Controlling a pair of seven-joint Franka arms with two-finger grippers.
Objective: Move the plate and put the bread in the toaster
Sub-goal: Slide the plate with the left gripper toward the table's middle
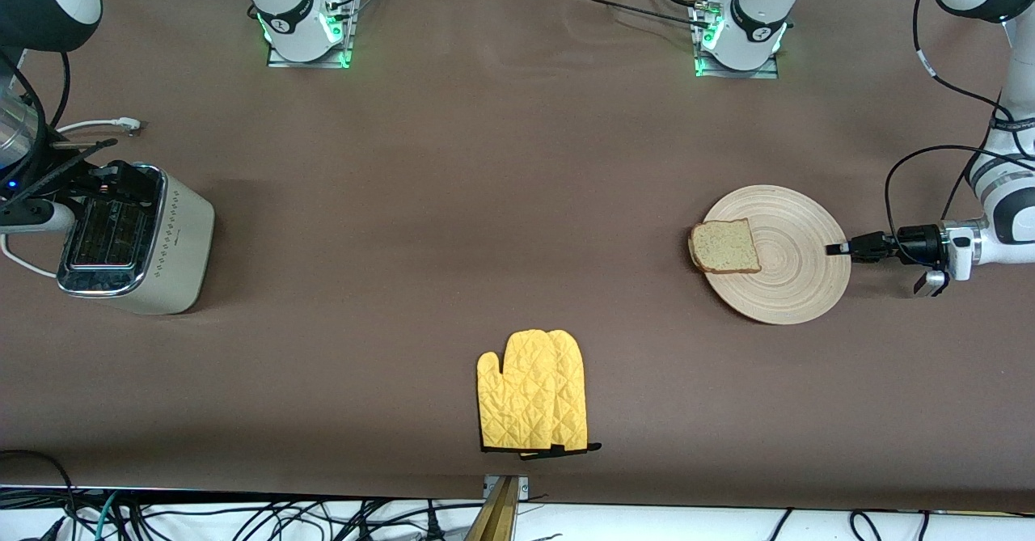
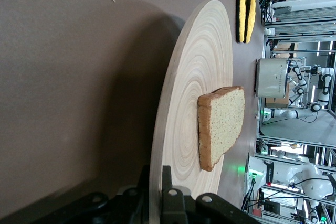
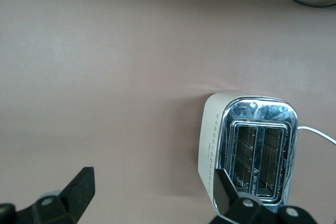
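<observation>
- Front view. The plate (image 1: 788, 262) lies on the table (image 1: 485, 201) toward the left arm's end, with the bread (image 1: 725, 247) on it at the rim that faces the toaster. The left tool (image 1: 834, 248) is pressed together on the plate's rim at the edge away from the bread. The toaster (image 1: 137, 238) stands at the right arm's end, well apart from the plate; a yellow oven mitt (image 1: 534, 391) lies between them, nearer to the camera. The right tool is over the toaster, largely hidden there.
- Left wrist view. The left tool (image 2: 160, 195) pinches the plate (image 2: 184, 129) edge-on. The wood looks stiff and light, so a rim grip should carry it, but the smooth surface is probably slippery: keep it level, or the bread (image 2: 223, 124) may slide off.
- Right wrist view. The right tool (image 3: 152, 195) is spread wide above the toaster (image 3: 247, 148), whose two slots show empty. The slice is likely soft and crumbly; it would best be taken lightly by its crust edges and held upright for a slot.
</observation>
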